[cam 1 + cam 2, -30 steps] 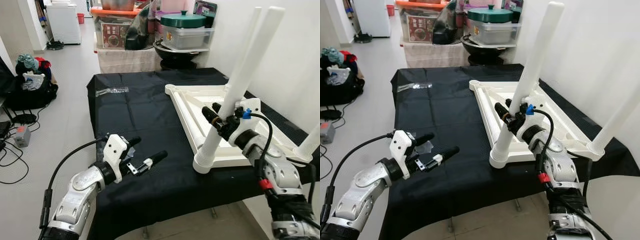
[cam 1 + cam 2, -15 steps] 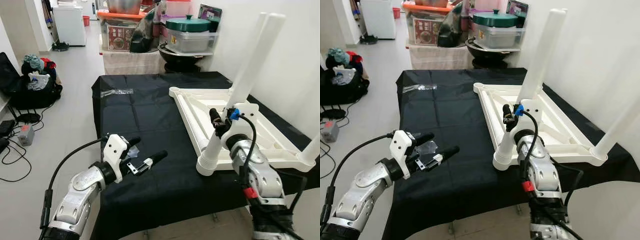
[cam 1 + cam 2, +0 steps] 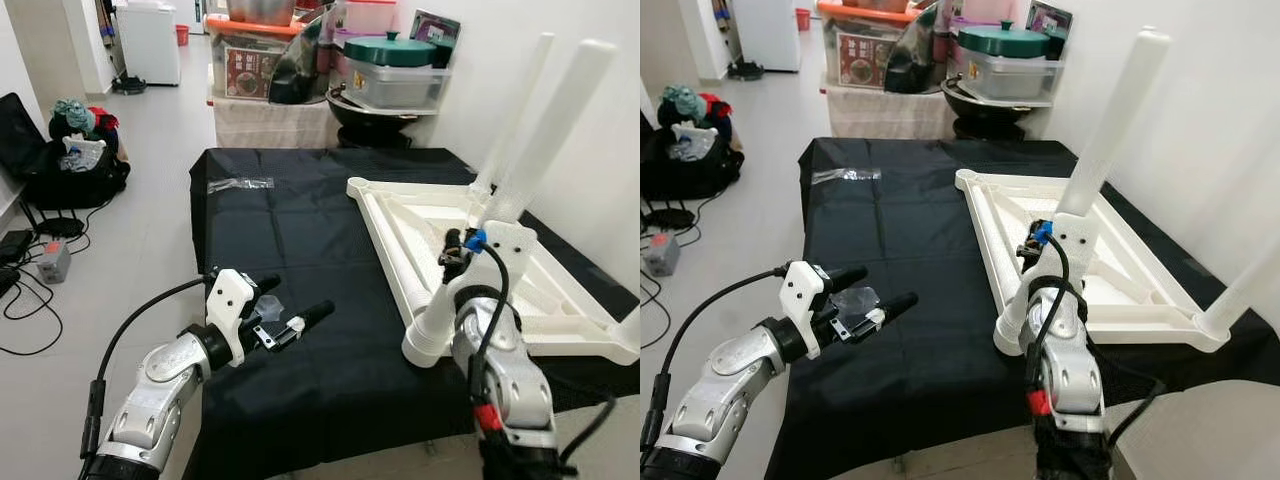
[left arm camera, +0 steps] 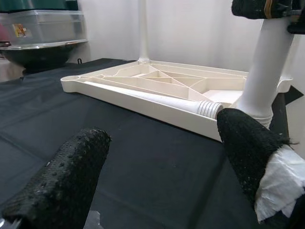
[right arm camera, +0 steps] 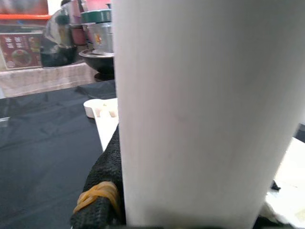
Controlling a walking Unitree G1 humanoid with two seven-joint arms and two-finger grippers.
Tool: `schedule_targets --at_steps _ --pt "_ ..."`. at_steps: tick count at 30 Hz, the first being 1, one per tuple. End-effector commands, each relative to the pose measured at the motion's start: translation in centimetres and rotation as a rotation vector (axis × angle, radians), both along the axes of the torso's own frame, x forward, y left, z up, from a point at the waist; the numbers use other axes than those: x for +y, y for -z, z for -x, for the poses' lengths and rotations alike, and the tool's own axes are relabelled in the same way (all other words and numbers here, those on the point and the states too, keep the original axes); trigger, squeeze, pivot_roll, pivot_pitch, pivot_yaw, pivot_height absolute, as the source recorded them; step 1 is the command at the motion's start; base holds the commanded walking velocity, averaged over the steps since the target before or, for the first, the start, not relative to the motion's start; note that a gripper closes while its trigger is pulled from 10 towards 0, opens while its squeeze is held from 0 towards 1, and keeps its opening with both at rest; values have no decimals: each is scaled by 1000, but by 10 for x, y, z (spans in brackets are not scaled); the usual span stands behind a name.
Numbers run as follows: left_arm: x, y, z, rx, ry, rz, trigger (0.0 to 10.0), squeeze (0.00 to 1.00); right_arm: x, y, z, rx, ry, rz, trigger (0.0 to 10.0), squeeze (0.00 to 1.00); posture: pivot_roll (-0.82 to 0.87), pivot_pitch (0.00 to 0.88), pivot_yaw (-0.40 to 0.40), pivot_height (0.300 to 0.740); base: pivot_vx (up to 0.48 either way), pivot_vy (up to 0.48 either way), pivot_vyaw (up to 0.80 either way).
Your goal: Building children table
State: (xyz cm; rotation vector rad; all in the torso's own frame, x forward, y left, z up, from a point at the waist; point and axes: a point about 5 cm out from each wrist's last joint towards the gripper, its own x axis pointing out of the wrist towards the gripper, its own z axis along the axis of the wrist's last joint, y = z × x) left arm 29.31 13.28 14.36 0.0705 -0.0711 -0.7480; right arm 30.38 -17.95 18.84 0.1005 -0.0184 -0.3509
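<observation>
The white children's table top (image 3: 560,300) lies upside down on the black-covered table (image 3: 290,230). A white leg (image 3: 520,180) stands upright in its near corner socket (image 3: 424,341). My right gripper (image 3: 452,262) is shut on that leg low down; in the right wrist view the leg (image 5: 190,109) sits against a black finger (image 5: 102,191). A second upright leg (image 3: 512,120) stands behind it, and a third (image 3: 1240,290) at the right. A loose leg (image 4: 157,98) lies inside the frame. My left gripper (image 3: 296,296) hovers open over the cloth, left of the table top, holding nothing.
A clear plastic bag (image 3: 245,183) lies at the far left of the cloth, and another clear scrap (image 3: 855,300) by my left gripper. Storage boxes and a green-lidded pot (image 3: 390,50) stand behind the table. A white wall runs along the right. Bags (image 3: 75,150) and cables lie on the floor.
The camera has shifted. My right arm has swung in from the right to stand below the leg, still shut on it. The left gripper has kept its place.
</observation>
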Motion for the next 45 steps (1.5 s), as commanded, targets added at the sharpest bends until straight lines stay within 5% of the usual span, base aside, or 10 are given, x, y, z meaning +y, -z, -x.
schedule_targets --at_steps 1,11,12,15,16,26,27,32,33,45 --pt "-3 1 -1 -1 2 -4 10000 0 -17 31 11 172 167 14 0 0 20 0 -99 740 0 0 0" --pt "-2 2 -1 2 -3 0 10000 0 -9 33 10 218 128 -1 0 0 20 0 -102 740 0 0 0" --pt "-2 2 -1 3 -4 0 10000 0 -6 33 10 224 114 -5 3765 0 19 0 -102 740 0 0 0" --pt "-2 2 -1 3 -4 0 10000 0 -5 33 10 222 117 -5 3765 0 19 0 -102 740 0 0 0" --pt "-2 2 -1 4 -4 0 10000 0 -4 32 10 218 108 -5 10000 0 19 0 -100 740 0 0 0" --pt "-2 2 -1 5 0 0 10000 0 0 28 10 212 72 13 10000 0 16 0 -97 740 0 0 0" --pt "-2 2 -1 4 0 0 10000 0 -1 27 10 205 77 11 10000 1000 15 0 -95 740 0 0 0" --pt "-2 2 -1 5 3 -2 10000 0 -3 23 10 196 81 26 10000 1000 14 0 -92 740 0 0 0" --pt "-2 2 -1 5 4 -2 10000 0 -4 20 10 181 84 37 10000 0 12 0 -89 740 0 0 0" --pt "0 1 -2 4 10 -8 10000 0 -32 -14 9 -6 -52 52 10000 0 6 0 -80 740 0 0 0"
